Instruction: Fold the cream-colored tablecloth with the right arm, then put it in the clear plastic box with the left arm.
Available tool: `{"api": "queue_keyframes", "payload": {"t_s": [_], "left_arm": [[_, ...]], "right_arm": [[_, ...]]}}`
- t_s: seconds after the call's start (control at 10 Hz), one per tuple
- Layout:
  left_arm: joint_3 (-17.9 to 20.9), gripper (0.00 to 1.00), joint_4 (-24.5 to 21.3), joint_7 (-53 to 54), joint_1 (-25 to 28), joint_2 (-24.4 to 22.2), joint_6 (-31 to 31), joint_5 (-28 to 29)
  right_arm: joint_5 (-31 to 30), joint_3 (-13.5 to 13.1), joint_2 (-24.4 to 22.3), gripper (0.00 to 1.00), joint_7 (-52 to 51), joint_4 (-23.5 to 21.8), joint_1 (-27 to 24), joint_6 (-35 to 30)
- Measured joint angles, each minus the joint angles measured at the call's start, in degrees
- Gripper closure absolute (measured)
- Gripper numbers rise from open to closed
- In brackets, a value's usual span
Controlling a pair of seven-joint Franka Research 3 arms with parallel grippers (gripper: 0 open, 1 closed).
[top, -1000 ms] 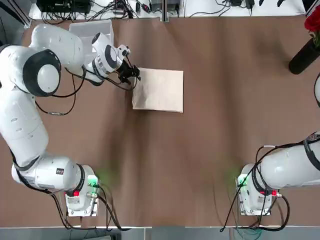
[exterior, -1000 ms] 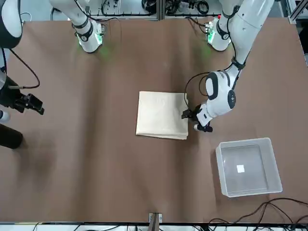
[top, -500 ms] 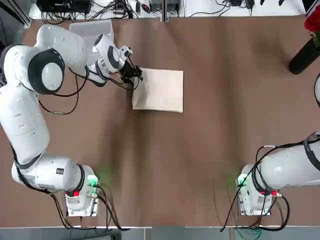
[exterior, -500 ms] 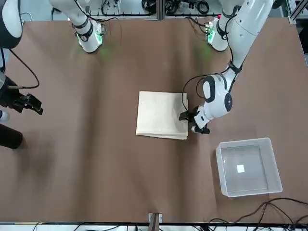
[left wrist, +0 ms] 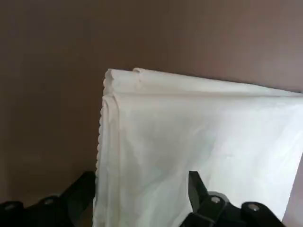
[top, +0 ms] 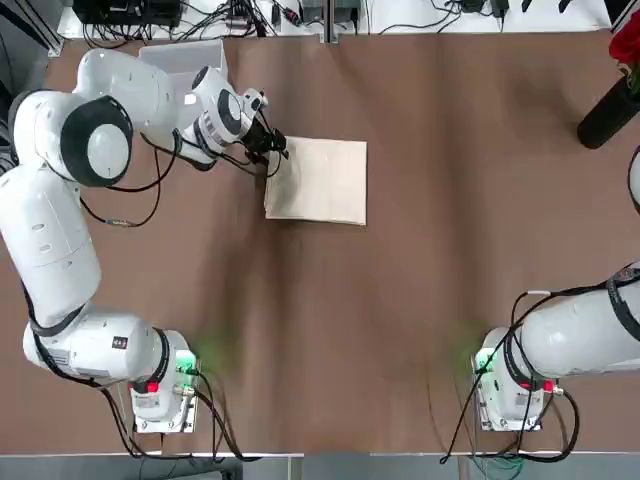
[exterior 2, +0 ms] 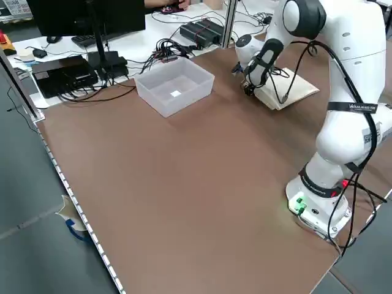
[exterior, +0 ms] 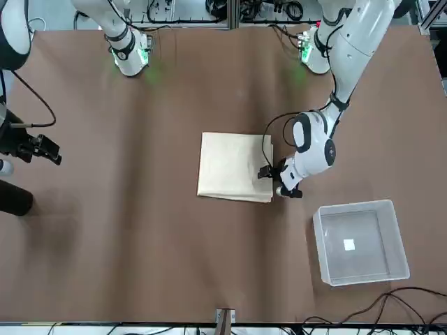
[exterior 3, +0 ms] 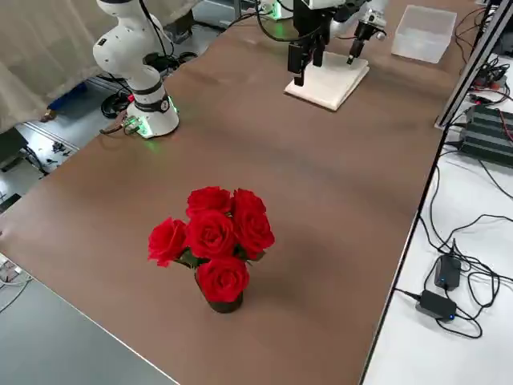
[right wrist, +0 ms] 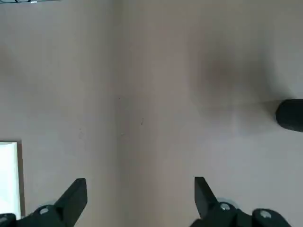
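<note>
The cream-colored tablecloth (top: 320,180) lies folded into a flat rectangle on the brown table, also in the front view (exterior: 234,167). My left gripper (top: 272,150) sits low at the cloth's edge nearest the clear plastic box (top: 185,60). In the left wrist view its jaws stand open on either side of the cloth's layered edge (left wrist: 199,137), the left gripper (left wrist: 141,182) not clamped on it. The box (exterior: 360,241) holds only a small white label. My right gripper (exterior: 42,150) hovers open far off at the table's side, nothing between its fingers (right wrist: 75,194).
A dark vase of red roses (exterior 3: 212,245) stands near the table's right edge, close to the right gripper. Cables and electronics (exterior 2: 79,67) lie beyond the far edge behind the box. Open brown table surface (top: 330,330) stretches between the cloth and the arm bases.
The left gripper has slid toward the cloth until its jaws straddle the edge, and they have narrowed a little. The right arm has stayed nearly still.
</note>
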Motion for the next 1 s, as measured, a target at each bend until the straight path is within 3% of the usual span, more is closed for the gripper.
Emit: {"api": "queue_keyframes", "payload": {"t_s": [0.1,0.4,0.6,1.0], "left_arm": [[-0.02,0.19,0.07,-0.02,0.0,0.11,0.0,0.0],[-0.29,0.67,0.22,-0.03,-0.01,0.42,0.0,0.0],[-0.67,0.91,0.55,-0.04,-0.05,0.42,0.0,0.0],[-1.1,0.93,1.64,-0.03,-0.03,-0.71,0.01,0.0]], "right_arm": [[0.0,-0.02,0.0,0.0,-0.13,0.0,-0.06,-0.01],[0.0,0.12,0.0,0.0,-0.2,-0.01,0.02,-0.05],[0.0,0.24,0.04,0.0,-0.2,-0.22,0.1,-0.12],[0.0,0.26,0.1,0.0,-0.21,-0.31,0.1,-0.11]]}}
